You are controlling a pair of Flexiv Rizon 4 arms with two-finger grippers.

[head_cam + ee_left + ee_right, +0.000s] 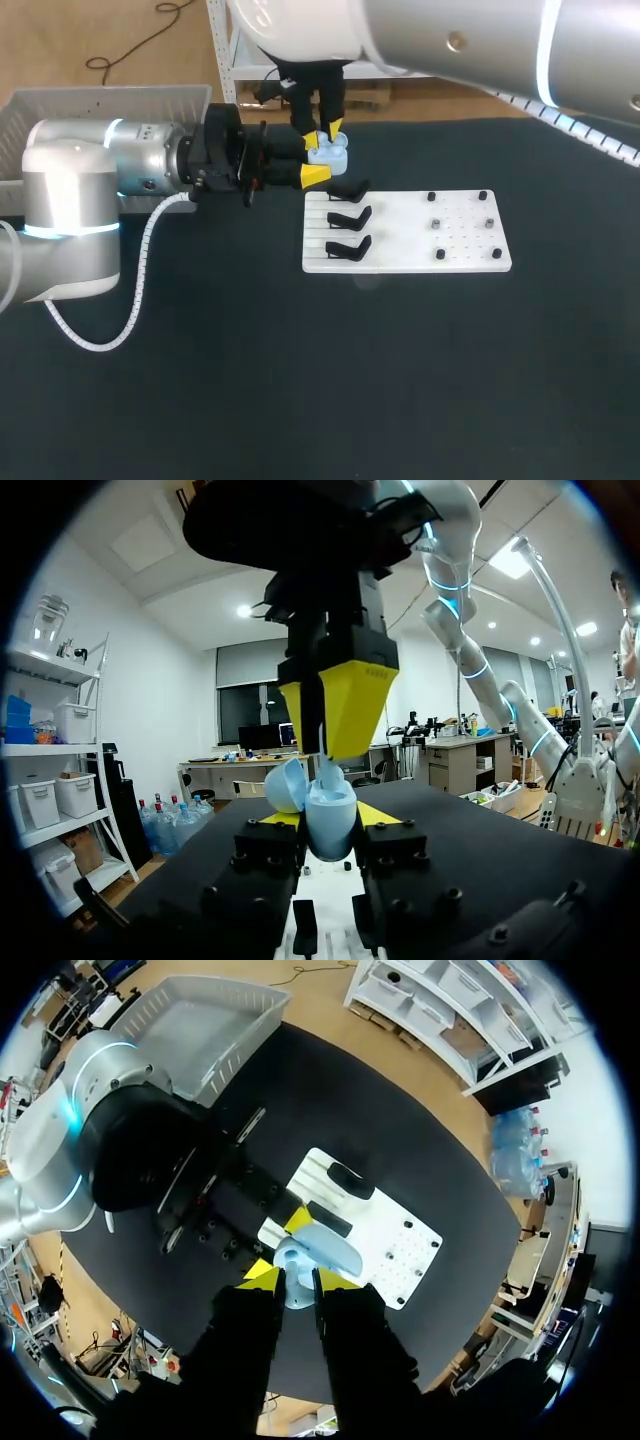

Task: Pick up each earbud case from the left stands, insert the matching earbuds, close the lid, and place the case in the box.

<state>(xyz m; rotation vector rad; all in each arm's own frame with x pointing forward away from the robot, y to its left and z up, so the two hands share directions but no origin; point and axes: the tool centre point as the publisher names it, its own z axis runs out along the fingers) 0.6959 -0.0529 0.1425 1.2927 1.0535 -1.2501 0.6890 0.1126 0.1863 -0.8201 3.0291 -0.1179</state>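
While the left pincer [327,826] pinches the light-blue earbud case [329,802] from two sides, a yellow tip against each flank, the case is held off the worktop [300,380] near the far left corner of a white stand board [400,246]. The case's lid [285,785] stands open, tipped to one side. The right pincer [323,134] points straight down onto the open case from above, its tips at the case's mouth. It is pinching something. Just beside the case, three black stands [349,216] sit in a row along the board's left edge. Small dark pegs [437,222] dot the board's right half. Well apart from all this, a pale slatted box [60,105] sits at the worktop's far left corner, behind the left arm.
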